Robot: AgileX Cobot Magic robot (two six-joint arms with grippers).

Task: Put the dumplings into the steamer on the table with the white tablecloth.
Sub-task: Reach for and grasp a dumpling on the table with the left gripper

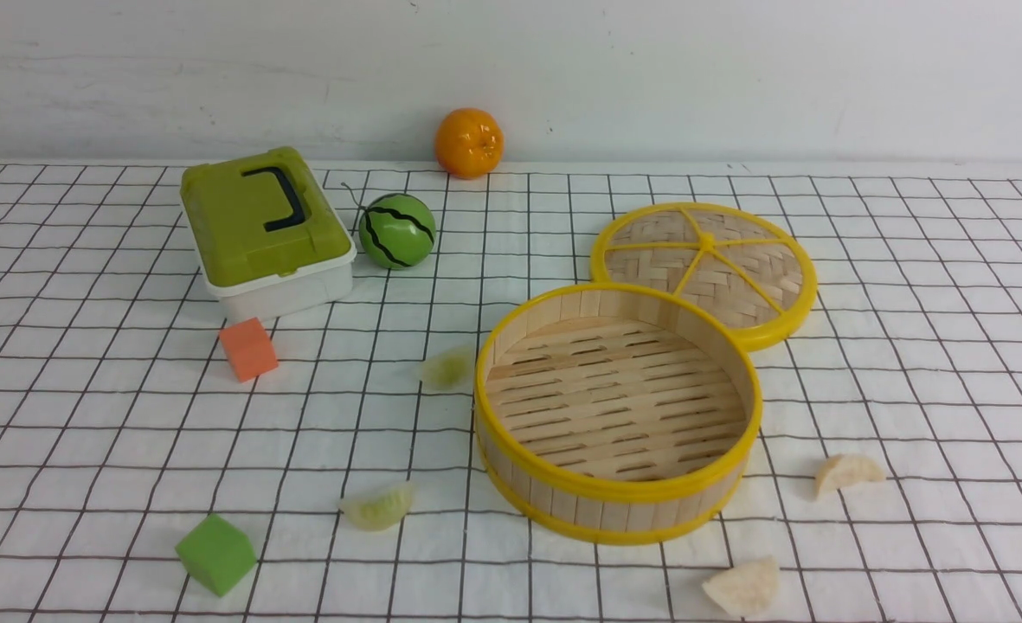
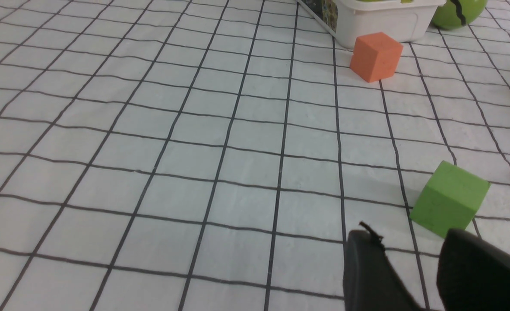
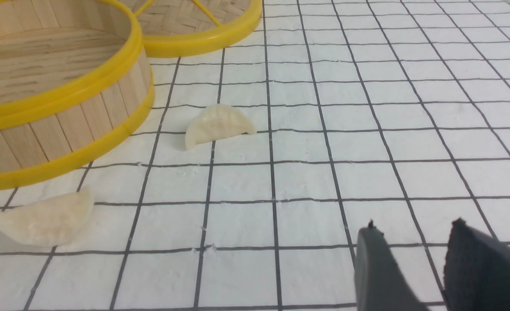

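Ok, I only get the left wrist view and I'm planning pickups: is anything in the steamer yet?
Observer: No, the steamer is empty.
Operator: Which dumplings lie on my arm's side of it?
Observer: The two green ones, both left of the steamer: the far green dumpling close by its wall, the near green dumpling nearer the robot.
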